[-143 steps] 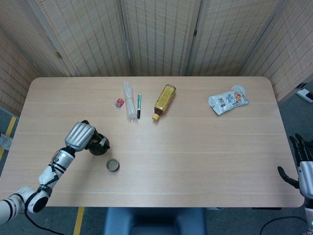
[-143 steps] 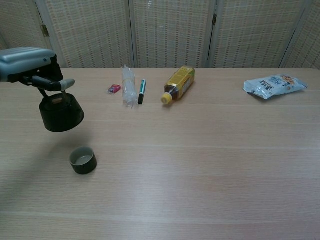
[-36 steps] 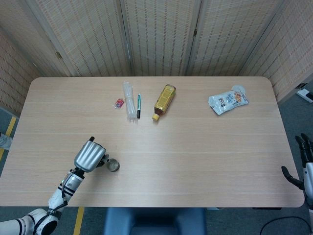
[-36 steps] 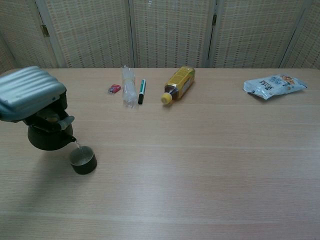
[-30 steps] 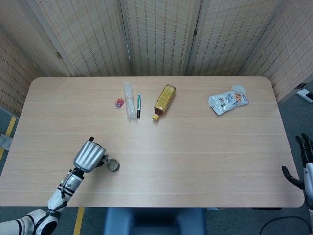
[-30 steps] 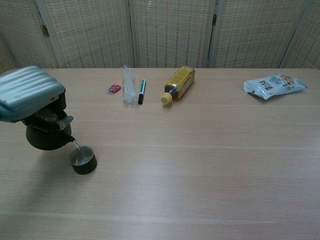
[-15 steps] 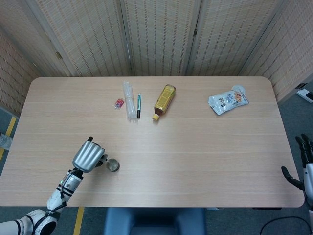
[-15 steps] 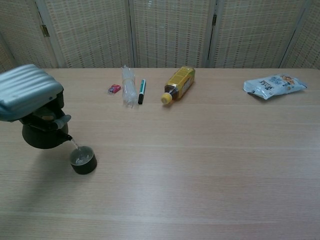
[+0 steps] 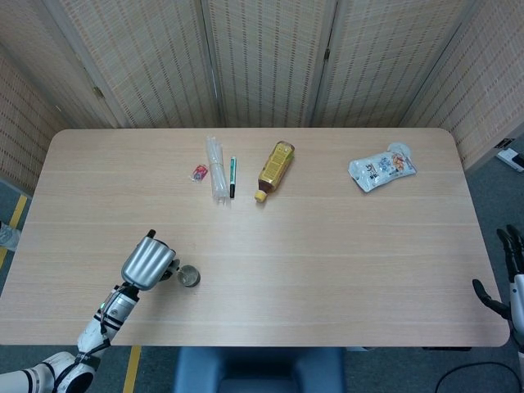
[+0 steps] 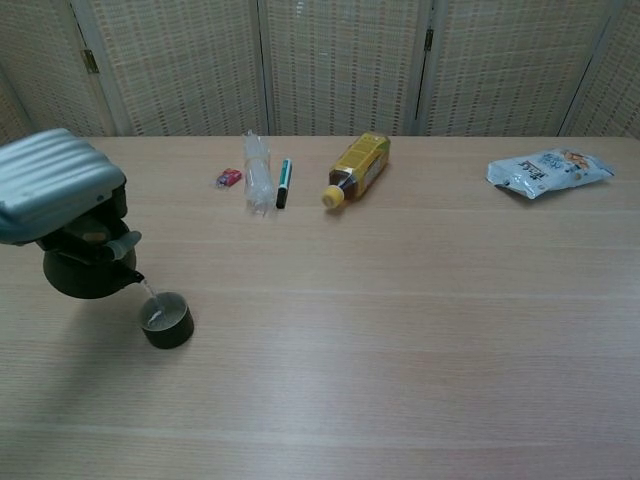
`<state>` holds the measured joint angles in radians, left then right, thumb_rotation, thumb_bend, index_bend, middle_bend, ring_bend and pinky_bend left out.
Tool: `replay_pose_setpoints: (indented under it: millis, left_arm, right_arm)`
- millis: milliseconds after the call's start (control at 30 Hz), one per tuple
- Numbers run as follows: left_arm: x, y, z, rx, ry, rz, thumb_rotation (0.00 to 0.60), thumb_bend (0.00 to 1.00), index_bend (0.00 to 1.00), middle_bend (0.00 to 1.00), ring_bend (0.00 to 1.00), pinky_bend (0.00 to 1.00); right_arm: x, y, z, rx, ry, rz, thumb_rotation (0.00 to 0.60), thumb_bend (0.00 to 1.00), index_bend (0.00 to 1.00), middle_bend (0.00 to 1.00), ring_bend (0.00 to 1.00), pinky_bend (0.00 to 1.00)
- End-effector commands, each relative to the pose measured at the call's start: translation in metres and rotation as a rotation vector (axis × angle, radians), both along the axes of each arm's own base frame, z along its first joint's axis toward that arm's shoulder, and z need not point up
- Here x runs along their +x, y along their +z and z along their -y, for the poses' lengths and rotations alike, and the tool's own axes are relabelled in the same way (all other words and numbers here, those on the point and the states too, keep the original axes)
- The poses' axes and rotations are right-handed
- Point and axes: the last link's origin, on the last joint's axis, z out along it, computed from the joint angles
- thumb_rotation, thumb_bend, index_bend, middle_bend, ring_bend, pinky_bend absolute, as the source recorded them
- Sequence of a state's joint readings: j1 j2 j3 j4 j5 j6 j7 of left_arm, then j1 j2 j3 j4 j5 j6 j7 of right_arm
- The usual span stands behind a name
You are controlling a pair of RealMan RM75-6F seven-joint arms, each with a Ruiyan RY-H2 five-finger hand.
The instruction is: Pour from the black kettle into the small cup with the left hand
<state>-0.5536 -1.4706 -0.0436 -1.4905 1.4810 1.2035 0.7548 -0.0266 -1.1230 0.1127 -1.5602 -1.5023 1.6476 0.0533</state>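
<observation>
Above small cup [image 10: 166, 323], black kettle [image 10: 85, 272] spout tilts down-right.

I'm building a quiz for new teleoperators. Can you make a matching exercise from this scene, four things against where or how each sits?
Things:
1. black kettle
2. small cup
3. tea bottle
4. snack bag

States:
A. lying on its side, cap toward the camera
B. upright under a thin stream
C. far right of the table
D. tilted, held by the left hand

Pairs: 1-D, 2-B, 3-A, 4-C
</observation>
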Motion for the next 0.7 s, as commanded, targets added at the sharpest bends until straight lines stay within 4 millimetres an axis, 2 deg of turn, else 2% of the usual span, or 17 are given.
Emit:
replay_pose_setpoints:
  millis: [33, 700]
  left_arm:
    - [0.0000, 0.0004, 0.0000, 0.002, 0.001, -0.003, 0.429, 0.67, 1.00, 1.00, 0.97, 0.55]
    - [0.0038, 0.0004, 0.0026, -0.002, -0.009, 0.001, 0.425, 0.67, 1.00, 1.00, 0.97, 0.55]
  right_arm:
    - [-0.0001, 0.0002, -0.0001, -0.001, 0.000, 0.000, 0.600, 0.29, 0.00, 0.08, 0.21, 0.01]
    - [-0.0010, 0.0014, -0.0015, -0.004, 0.000, 0.000, 0.600, 0.29, 0.00, 0.08, 0.21, 0.01]
